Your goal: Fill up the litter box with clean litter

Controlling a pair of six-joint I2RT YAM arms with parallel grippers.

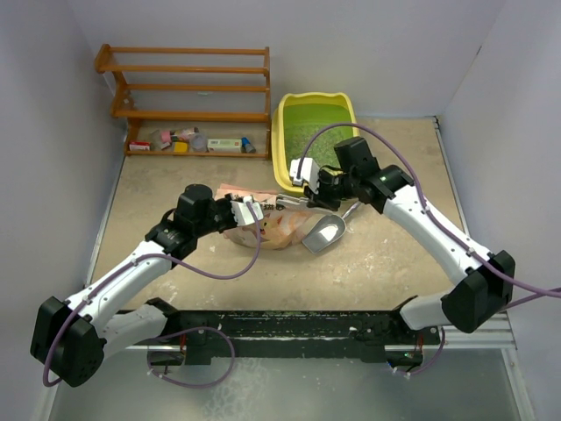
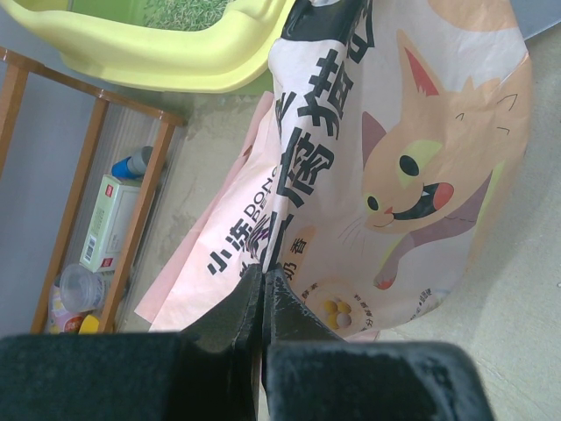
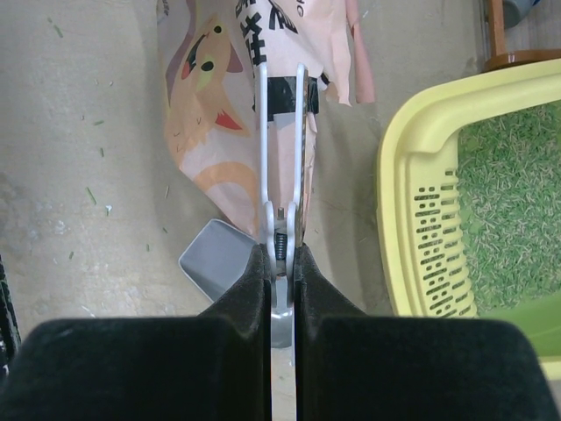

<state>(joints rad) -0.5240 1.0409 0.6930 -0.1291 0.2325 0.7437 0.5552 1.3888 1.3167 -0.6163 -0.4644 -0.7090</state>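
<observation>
One litter box (image 1: 280,145) shows its green basin. Just in front of its near rim lies one printed bag (image 1: 279,226), and one grey scoop (image 1: 323,233) lies at that same rim, touching the bag. The left gripper (image 2: 263,294) is pinched tight on the bag's edge. The right gripper (image 3: 281,263) is squeezed narrow on one pale clip (image 3: 263,149) held open at the bag. One wooden rack (image 1: 188,88) stands left of the litter box.
</observation>
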